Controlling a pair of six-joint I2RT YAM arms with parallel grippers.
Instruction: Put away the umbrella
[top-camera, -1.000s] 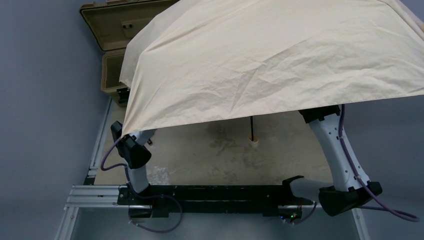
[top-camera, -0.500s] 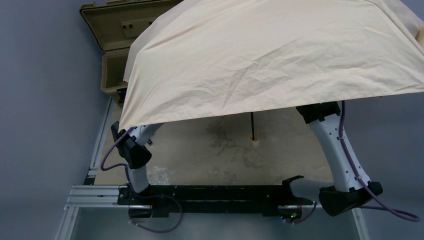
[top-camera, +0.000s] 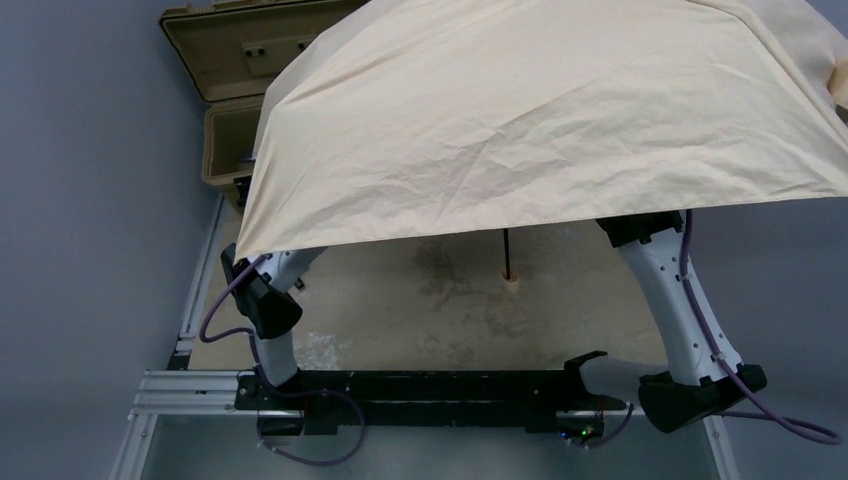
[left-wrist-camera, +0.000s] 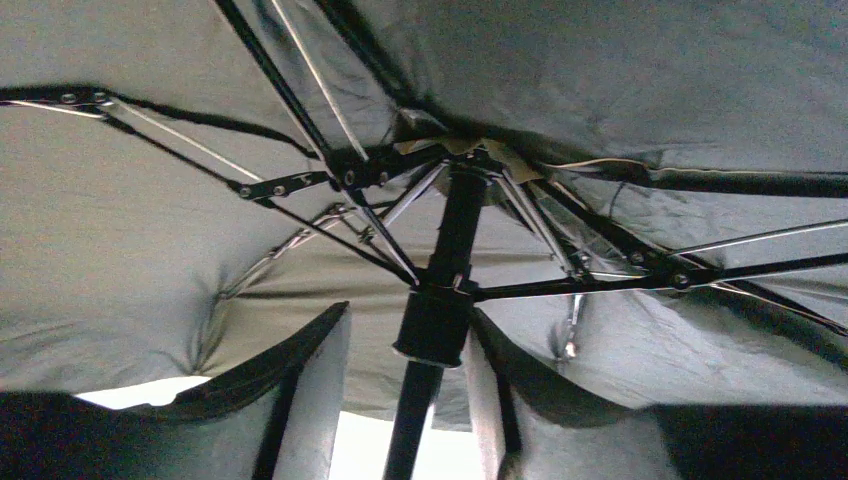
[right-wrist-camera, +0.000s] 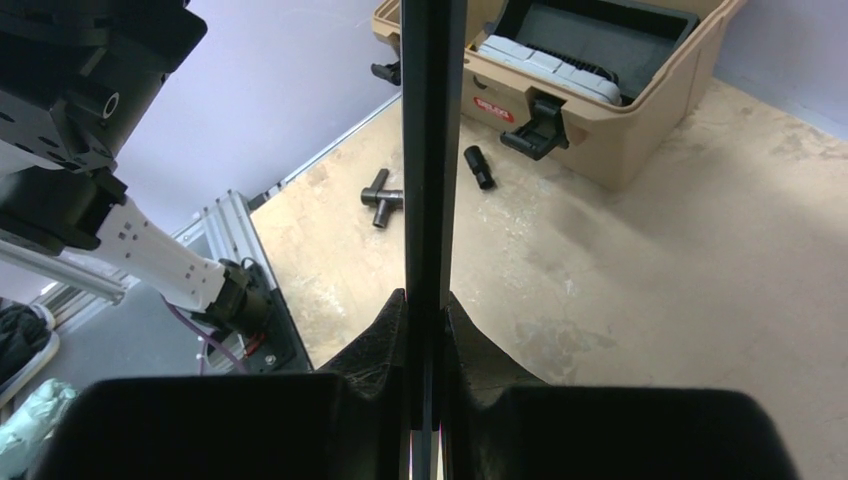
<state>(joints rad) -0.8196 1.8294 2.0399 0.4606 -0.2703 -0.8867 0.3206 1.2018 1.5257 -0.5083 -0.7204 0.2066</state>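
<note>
The umbrella (top-camera: 540, 110) is open, and its beige canopy fills the upper top view and hides both grippers there. Its dark shaft (top-camera: 504, 250) runs down to the pale handle (top-camera: 507, 279) above the table. In the left wrist view I look up at the ribs and the black runner (left-wrist-camera: 433, 325). My left gripper (left-wrist-camera: 405, 335) is open, with its fingers (left-wrist-camera: 315, 380) on either side of the shaft just below the runner. My right gripper (right-wrist-camera: 425, 305) is shut on the umbrella's shaft (right-wrist-camera: 425, 150).
The tan hard case (top-camera: 225, 70) stands open at the far left, and also shows in the right wrist view (right-wrist-camera: 600, 120). A dark T-shaped fitting (right-wrist-camera: 382, 197) and a small black cylinder (right-wrist-camera: 478, 166) lie on the table in front of it. The left arm (right-wrist-camera: 150, 250) is close by.
The canopy has tilted slightly, and its near-left corner has dropped a little over the left arm. The right arm has hardly moved.
</note>
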